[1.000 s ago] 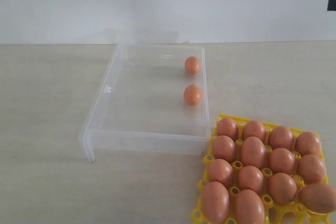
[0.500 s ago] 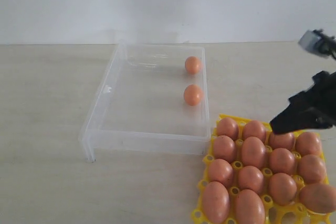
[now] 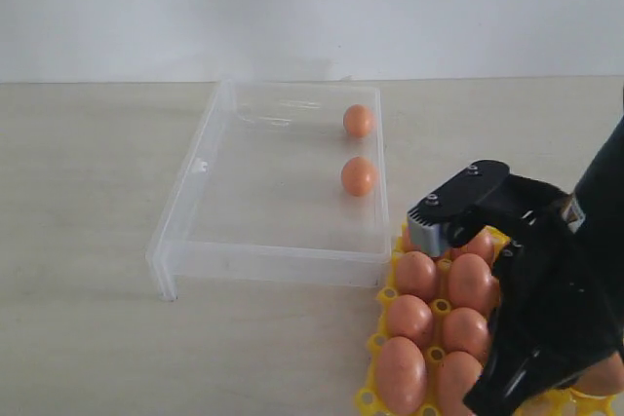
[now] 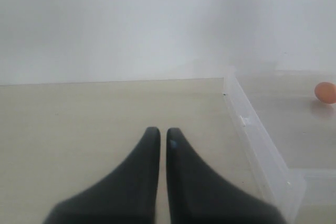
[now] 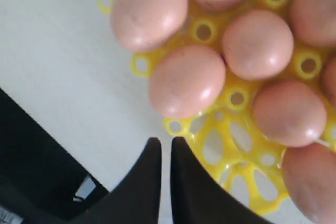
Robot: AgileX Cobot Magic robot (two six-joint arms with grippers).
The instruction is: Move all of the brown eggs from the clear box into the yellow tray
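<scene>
The clear box (image 3: 273,182) holds two brown eggs (image 3: 358,121) (image 3: 359,175) near its right wall. To its lower right, the yellow tray (image 3: 367,399) is packed with several brown eggs (image 3: 417,275). The black right arm covers the tray's right half. My right gripper (image 3: 485,398) (image 5: 161,140) is shut and empty, its tips over the table just off the tray's edge (image 5: 247,177), beside an egg (image 5: 186,81). My left gripper (image 4: 159,130) is shut and empty above bare table, left of the box wall (image 4: 257,140). One egg (image 4: 325,92) shows inside the box. The left gripper is outside the exterior view.
A pale wall (image 3: 312,7) rises behind the light table (image 3: 78,241). In the right wrist view a dark structure (image 5: 37,166) sits near the table's edge, close to the gripper.
The right arm has come in from the right and dropped low over the yellow tray, hiding its right half. The two eggs in the box have not moved.
</scene>
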